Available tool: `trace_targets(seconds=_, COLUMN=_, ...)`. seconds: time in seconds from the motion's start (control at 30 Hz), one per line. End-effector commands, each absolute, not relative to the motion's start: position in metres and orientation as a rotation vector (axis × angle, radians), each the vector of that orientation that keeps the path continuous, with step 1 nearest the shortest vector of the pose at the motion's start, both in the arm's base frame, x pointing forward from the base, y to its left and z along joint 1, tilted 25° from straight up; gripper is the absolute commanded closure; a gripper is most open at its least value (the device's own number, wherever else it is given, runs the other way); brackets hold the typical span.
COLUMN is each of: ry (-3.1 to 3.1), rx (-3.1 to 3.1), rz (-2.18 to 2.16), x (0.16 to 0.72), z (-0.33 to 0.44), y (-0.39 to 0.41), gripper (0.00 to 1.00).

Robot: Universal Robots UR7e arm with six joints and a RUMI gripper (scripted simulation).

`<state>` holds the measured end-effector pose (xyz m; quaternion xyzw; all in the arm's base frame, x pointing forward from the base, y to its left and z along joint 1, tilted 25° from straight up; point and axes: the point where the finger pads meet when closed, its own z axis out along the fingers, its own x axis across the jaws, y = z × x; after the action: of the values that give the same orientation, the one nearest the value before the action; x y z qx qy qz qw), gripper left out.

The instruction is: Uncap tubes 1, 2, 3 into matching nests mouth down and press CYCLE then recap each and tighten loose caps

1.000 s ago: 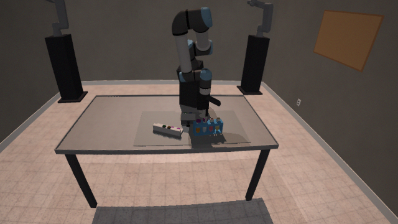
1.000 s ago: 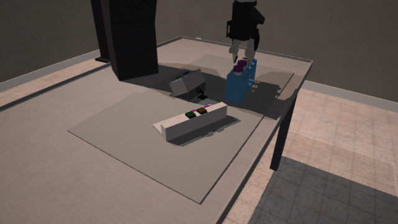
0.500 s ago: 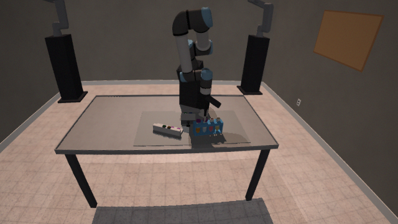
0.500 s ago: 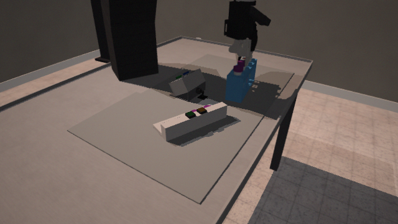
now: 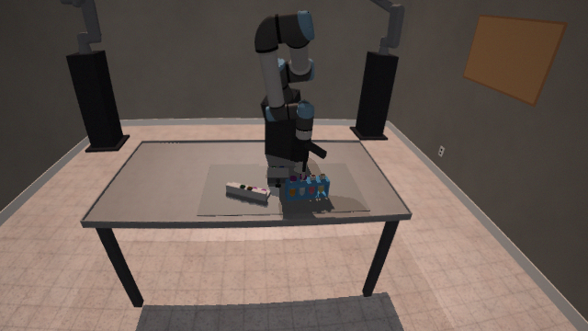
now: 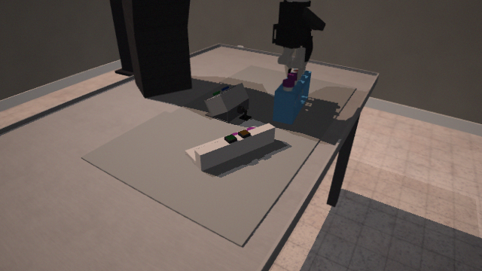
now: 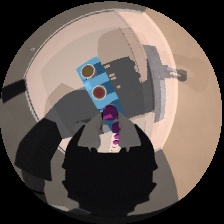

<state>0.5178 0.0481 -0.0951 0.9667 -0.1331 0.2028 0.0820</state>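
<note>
"Over the decapping station [image 5: 288,197] [image 6: 285,105] [image 7: 93,82], where did the tool [image 5: 303,174] [image 6: 294,72] [image 7: 110,112] stand?"

"Directly above tube 3, pointing down, its fingers closed on the tube 3 cap [image 5: 303,176] [image 6: 292,77] [image 7: 110,112] from opposite sides."

"And the long axis?"

"Upright, as near as could be judged; tool and tube appeared to share it. The coming turn depended on that—any sideways lean might have bound the thread."

"Neighbours?"

"Tube 1 [image 5: 322,176] [image 7: 88,71] and tube 2 [image 5: 312,177] [image 7: 99,92] were uncapped, on the arm's left of the grip. The tube 4 cap [image 5: 293,178] [image 6: 288,83] [image 7: 116,127] sat just beside it, to the arm's right."

"Step in hand?"

"Probably step 1, last cap. Whether the thread was free: could not tell."

"Next carry?"

"Toward the cap tray [image 5: 245,192] [image 6: 237,155], on the arm's right of the station. Judgement: finish unscrewing, lift straight up, then cross—clear of tube 4, whose cap was to stay unturned unless loose."
</note>
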Motion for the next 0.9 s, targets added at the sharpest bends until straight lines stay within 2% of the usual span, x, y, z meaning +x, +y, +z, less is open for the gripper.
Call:
trace_targets(seconds=0.0, ry=-0.134, rx=2.883, rz=0.578, x=0.5181, z=-0.0945, y=0.0483, gripper=1.0)
trace_targets(seconds=0.37, ry=0.636, rx=2.733, rz=0.464, x=0.5181, z=-0.0944, y=0.0483, gripper=1.0)
trace_targets(seconds=0.73, ry=0.895, rx=2.635, rz=0.416, x=0.518, z=-0.0944, y=0.0483, gripper=1.0)
trace_targets(seconds=0.77, ry=0.895, rx=2.635, rz=0.416, x=0.518, z=-0.0944, y=0.0483, gripper=0.65)
trace_targets(seconds=0.87, ry=0.895, rx=2.635, rz=0.416, x=0.5181, z=-0.0944, y=0.0483, gripper=0.65)
